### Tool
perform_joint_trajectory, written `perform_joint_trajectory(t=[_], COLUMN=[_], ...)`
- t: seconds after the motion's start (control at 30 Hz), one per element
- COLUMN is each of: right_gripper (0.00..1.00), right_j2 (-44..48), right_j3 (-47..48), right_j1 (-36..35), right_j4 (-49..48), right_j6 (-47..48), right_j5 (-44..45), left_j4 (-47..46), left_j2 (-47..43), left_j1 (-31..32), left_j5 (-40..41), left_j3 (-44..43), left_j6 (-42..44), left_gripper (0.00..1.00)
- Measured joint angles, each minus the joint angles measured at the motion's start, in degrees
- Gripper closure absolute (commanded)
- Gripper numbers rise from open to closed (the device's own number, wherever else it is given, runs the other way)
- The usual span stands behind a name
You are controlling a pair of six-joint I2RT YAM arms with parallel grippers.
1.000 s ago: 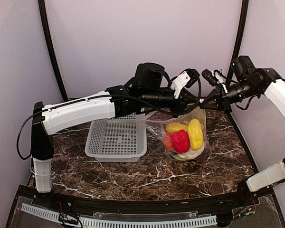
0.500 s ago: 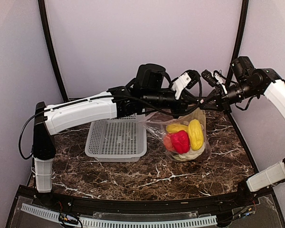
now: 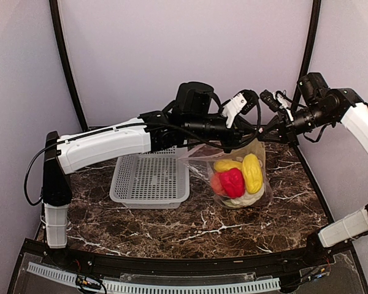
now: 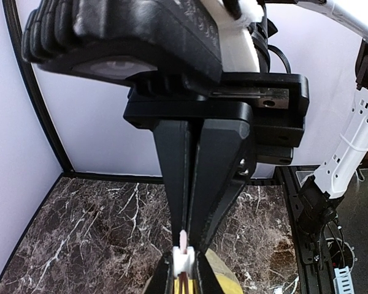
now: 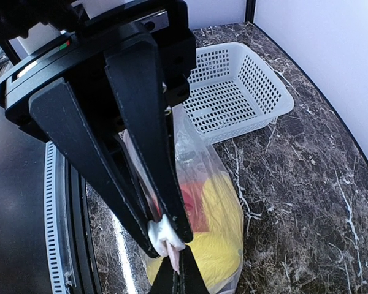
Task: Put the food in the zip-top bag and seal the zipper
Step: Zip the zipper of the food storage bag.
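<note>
Left gripper (image 4: pixel 184 260) is clamped on the narrow pinkish-white zipper strip (image 4: pixel 183 237), and the same strip is pinched between the closed jaws of the right gripper (image 5: pixel 165 236). By these 2 grips the clear dotted plastic zip-top bag (image 3: pixel 202 164) is held up by its top edge over the dark marble table (image 3: pixel 172 220). Yellow, red and orange toy food pieces (image 3: pixel 233 182) are seen inside it. 1 white mesh plastic basket (image 3: pixel 150 177) lies near its left side.

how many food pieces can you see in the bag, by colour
yellow pieces: 2
red piece: 1
orange piece: 1
pale whitish piece: 1
total showing: 5
</note>
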State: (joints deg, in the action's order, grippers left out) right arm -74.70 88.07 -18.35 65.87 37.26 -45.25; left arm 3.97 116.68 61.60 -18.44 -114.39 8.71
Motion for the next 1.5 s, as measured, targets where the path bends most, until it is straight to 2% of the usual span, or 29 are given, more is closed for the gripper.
perform_joint_trajectory(t=[0.3,0.57,0.83,1.5], right_gripper=[1.00,1.00,1.00,1.00], right_j2=[1.09,1.05,-0.04,-2.73], right_j3=[0.02,0.02,0.02,0.02], right_j1=[2.36,9.94,14.19,16.63], right_j4=[0.11,0.85,0.94,-1.55], right_j6=[1.33,3.06,3.61,2.56], right_j5=[0.17,-2.99,-5.29,-6.36], left_j4=[-0.59,-2.69,-4.02,-7.06], left_j2=[-0.42,-5.51,-11.80,-21.20], left_j1=[-0.15,-1.49,-2.32,-3.23], left_j5=[0.61,2.14,3.93,7.02], left_j3=[1.11,11.65,21.68,37.33], left_j6=[0.07,0.00,0.02,-0.24], left_gripper=[0.95,0.95,0.95,0.98])
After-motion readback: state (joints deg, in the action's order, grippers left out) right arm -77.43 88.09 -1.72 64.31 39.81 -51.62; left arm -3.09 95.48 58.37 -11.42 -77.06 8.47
